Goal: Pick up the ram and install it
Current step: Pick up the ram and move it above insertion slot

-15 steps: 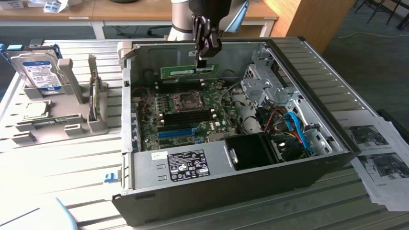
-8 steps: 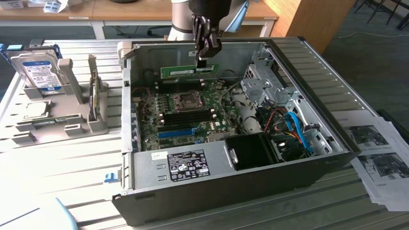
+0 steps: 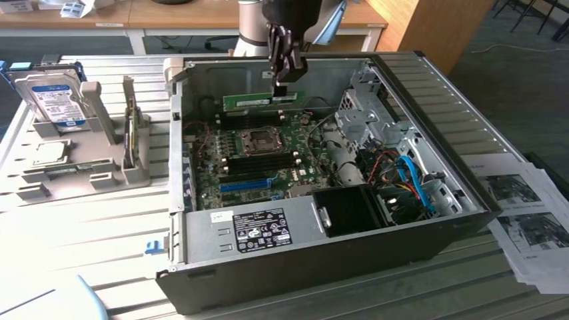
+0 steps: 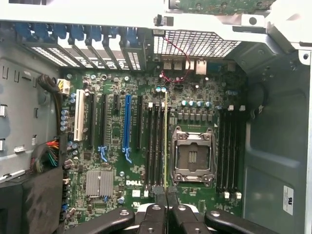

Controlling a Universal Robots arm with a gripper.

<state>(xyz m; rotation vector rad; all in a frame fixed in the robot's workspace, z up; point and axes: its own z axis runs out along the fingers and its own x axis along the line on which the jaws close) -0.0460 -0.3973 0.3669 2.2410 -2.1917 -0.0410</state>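
Slatted table (image 3: 106, 220), office desks behind.
Case (image 3: 462, 133): on its side, lid off, so motherboard (image 3: 258, 160) faces up.
Arm (image 3: 253, 30): descends vertically over the case's far wall.
Gripper (image 3: 281, 87): nearly closed, pinching ram's top edge.
Ram (image 3: 253, 101): level, edge-down above memory slots (image 4: 155, 141), apparently aligned for seating; not yet seated.

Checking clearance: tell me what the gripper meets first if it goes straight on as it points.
Probably the black memory slots beside the processor socket; the ram it holds would touch them before the gripper does. Depth is hard to judge.
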